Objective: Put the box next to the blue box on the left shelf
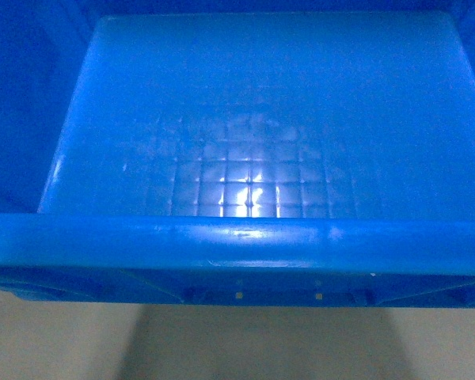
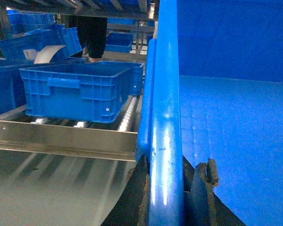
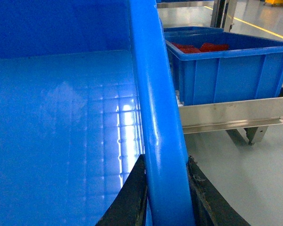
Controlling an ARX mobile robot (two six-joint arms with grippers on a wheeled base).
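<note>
Two tools (image 2: 166, 188) (image 3: 166, 193), one box (image 1: 253, 119)

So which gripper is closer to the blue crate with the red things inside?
Right. The right gripper clamps the box rim on the side where the red-filled crate sits; the left gripper clamps the opposite rim, farther away.

We see the box (image 1: 245, 245) as glossy blue plastic, its smooth floor faintly gridded and throwing back a bright glare near 6 o'clock. The crate (image 2: 78, 92) at 10 o'clock in the left wrist view is duller ribbed plastic. The shelf (image 2: 61, 139) rail looks like brushed metal, its rollers (image 2: 126, 117) white plastic. The gripper fingers (image 3: 132, 197) look matt black, rough-edged. The ground (image 3: 245, 183) is smooth, slightly sheeny grey.
</note>
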